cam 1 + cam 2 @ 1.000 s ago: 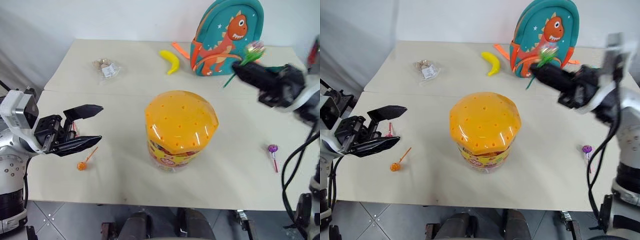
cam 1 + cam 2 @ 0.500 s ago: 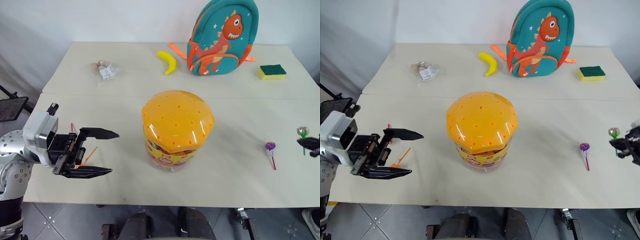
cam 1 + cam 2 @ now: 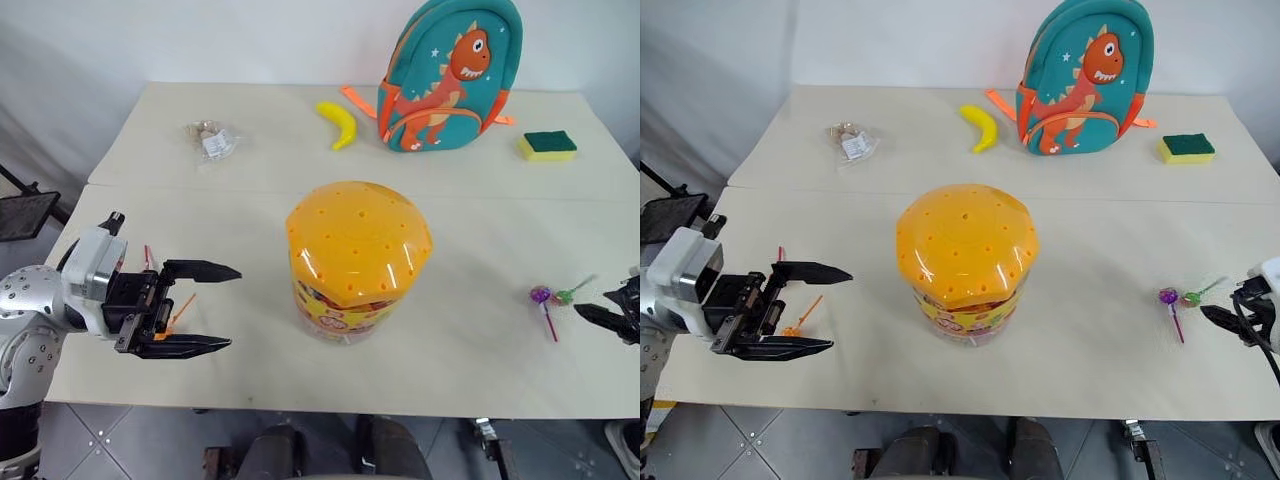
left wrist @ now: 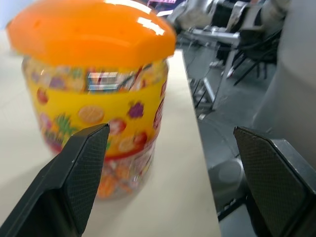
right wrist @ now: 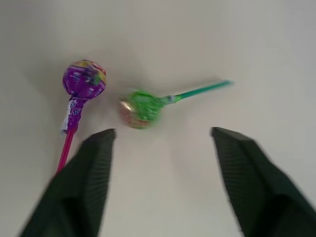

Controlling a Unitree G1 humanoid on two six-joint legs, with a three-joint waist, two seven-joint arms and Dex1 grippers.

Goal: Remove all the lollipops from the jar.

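The right gripper (image 5: 160, 148) has its two black fingers spread wide and holds nothing; it sits low at the table's right edge, where the head views cut it off. Just ahead of it the green wrapped lollipop on a green stick (image 5: 140, 107) lies free on the beige table (image 3: 480, 230), beside the purple wrapped lollipop on a pink stick (image 5: 84, 79), the two heads close but apart. The left gripper (image 3: 200, 308) is also wide open and empty, pointing level toward the large clear plastic jar with the domed orange perforated lid (image 3: 358, 255), which stands upright at the table centre, lid on. The orange lollipop (image 3: 795, 325) lies beneath the left gripper, partly hidden by its fingers. A thin red stick (image 3: 146, 256) shows behind that gripper; its candy head cannot be made out.
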